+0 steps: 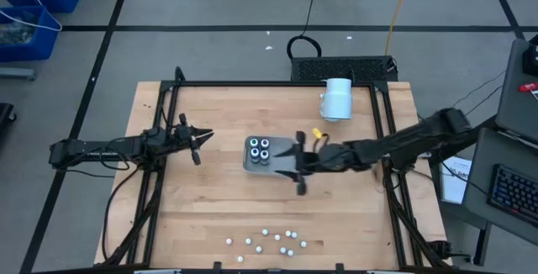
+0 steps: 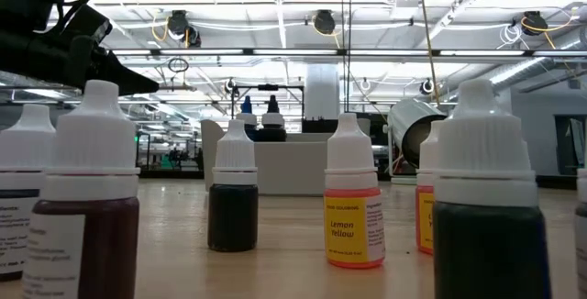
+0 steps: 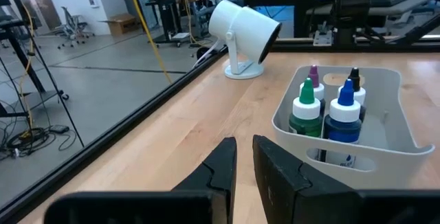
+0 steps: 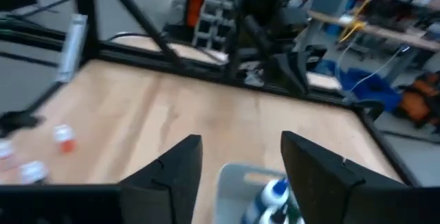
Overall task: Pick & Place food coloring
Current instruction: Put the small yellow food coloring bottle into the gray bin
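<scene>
Dark right end effector (image 4: 237, 176) open, empty, above tray (image 4: 237, 176).

White cylinder (image 1: 337, 98) near table's (image 1: 210, 215) far edge, grey tray (image 1: 250, 165) mid-table, perhaps plastic

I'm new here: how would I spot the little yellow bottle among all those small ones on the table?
Start at the wooden table and find the scatter of small white-capped bottles along its near edge, away from the grey tray. In the low view, the yellow bottle stands near the middle. Its liquid is orange-red and its label reads "Lemon Yellow", while the bottle to its left is dark.
</scene>
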Robot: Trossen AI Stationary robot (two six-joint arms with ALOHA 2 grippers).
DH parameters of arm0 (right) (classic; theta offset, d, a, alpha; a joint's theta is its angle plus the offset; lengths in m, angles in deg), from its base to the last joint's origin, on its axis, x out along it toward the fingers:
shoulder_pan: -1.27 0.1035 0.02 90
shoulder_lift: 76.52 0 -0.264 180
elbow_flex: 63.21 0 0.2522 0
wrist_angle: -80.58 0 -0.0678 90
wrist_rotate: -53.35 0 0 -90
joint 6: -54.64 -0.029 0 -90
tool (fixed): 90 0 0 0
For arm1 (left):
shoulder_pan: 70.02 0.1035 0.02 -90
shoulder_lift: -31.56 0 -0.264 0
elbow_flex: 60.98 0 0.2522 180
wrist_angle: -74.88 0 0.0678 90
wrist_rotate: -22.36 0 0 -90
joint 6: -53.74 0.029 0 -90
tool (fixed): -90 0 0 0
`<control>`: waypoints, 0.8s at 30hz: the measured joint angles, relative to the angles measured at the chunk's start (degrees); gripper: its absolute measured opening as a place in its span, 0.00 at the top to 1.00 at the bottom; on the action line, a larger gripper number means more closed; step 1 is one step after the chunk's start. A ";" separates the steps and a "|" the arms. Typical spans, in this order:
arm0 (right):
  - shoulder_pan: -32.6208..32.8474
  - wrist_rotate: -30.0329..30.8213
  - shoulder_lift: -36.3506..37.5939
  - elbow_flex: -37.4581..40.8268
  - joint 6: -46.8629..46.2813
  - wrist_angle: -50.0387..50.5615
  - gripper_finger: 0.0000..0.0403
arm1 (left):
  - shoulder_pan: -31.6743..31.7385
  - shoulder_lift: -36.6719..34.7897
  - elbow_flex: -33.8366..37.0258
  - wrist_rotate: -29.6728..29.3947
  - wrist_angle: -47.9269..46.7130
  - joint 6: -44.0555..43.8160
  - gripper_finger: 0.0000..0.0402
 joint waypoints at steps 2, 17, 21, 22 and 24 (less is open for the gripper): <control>1.27 0.04 4.70 1.60 -1.49 3.47 0.61 | 0.00 -0.01 0.01 -0.02 0.05 -0.04 0.86; 1.20 1.57 28.96 37.97 -13.14 -16.84 0.97 | 0.00 0.00 0.01 0.00 0.22 -2.51 0.86; -0.27 1.12 35.19 45.28 -14.96 -20.97 0.99 | 0.00 -0.01 0.00 0.02 -1.44 -1.26 0.86; -0.84 0.04 37.25 46.50 -15.04 -21.30 1.00 | 0.00 0.01 0.02 0.02 -2.05 -0.98 0.86; -1.74 -2.26 41.12 48.41 -15.05 -21.04 1.00 | 0.00 0.01 0.01 -0.01 -2.45 -0.26 0.86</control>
